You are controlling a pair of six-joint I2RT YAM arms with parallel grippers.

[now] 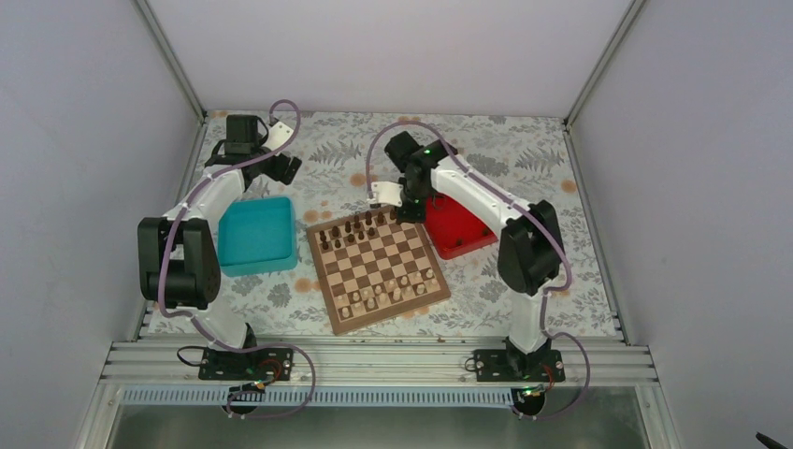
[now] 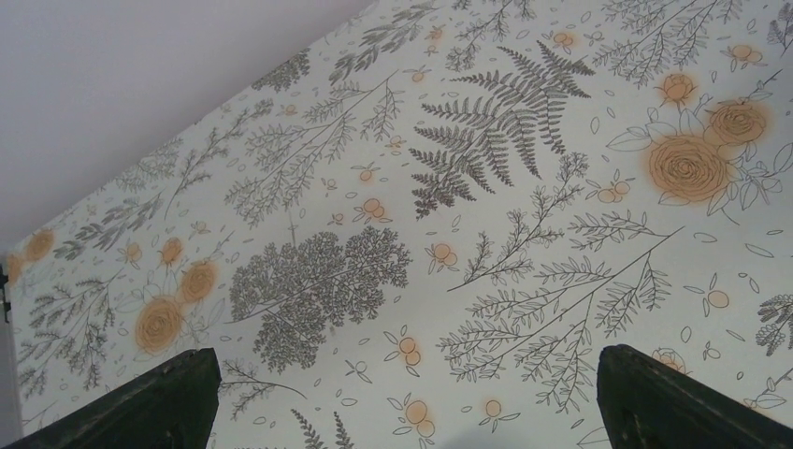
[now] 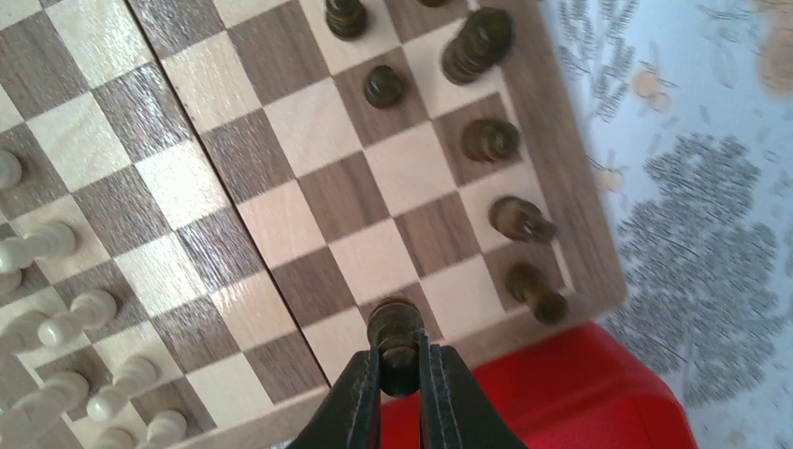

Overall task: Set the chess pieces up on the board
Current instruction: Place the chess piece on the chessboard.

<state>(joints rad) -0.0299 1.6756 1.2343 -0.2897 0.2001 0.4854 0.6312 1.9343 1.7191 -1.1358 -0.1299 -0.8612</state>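
Chess piece (image 3: 395,329) sits pinched between the right jaws.

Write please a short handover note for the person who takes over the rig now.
Left gripper: open, empty, over the tablecloth.
Right gripper: shut on a dark chess piece, over the board corner by the red tray.
Done: several dark chess pieces stand along the far side; cream pieces stand on the near side.
To do: place the held piece, then fill the empty squares in the dark rows.
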